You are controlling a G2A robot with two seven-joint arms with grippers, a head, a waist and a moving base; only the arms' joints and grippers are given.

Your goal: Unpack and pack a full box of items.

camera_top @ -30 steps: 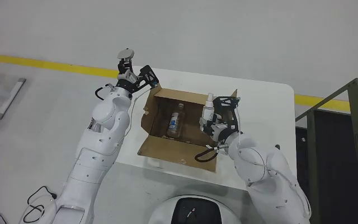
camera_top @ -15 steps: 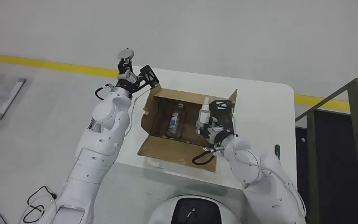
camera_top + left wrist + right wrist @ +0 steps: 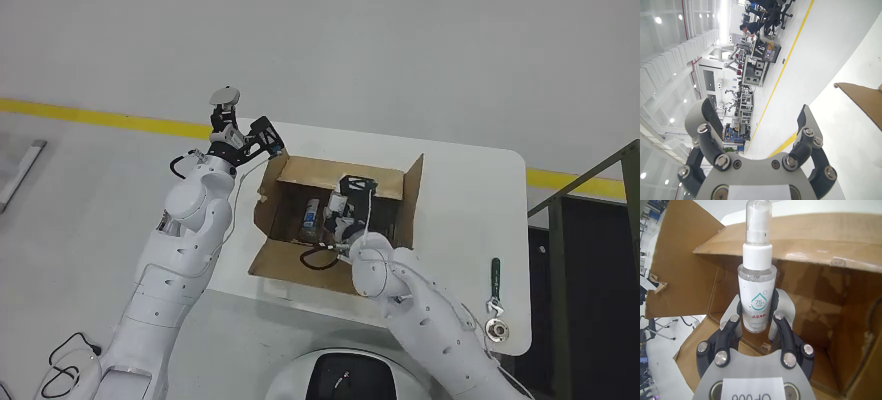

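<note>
The spray bottle [image 3: 756, 285] is held in the right end effector [image 3: 758, 299]. Its fingers are closed narrowly on the lower half of the labelled body, and the capped nozzle points away from the wrist. In the top view this arm is seen reaching down into the open cardboard box [image 3: 300, 172], which stands on the white desk [image 3: 470, 200]. A second bottle [image 3: 311, 214] lies on the box floor, just beside the held one.

The step in hand is judged to be the setting down of the spray bottle inside the box. It would be done best if the bottle were lowered until its weight is borne by the cardboard floor, in the free space next to the lying bottle and not on top of it. The grip should be loosened only once that support is felt, since a smooth plastic cylinder released early may roll or tip. The nozzle should be kept off the far wall, which stands close ahead of it in the right wrist view. Withdrawal is best made straight upward, so that no flap is caught.

The left end effector [image 3: 755, 111] is spread wide and holds nothing. It is placed beside the box's far corner flap, near the desk edge.
</note>
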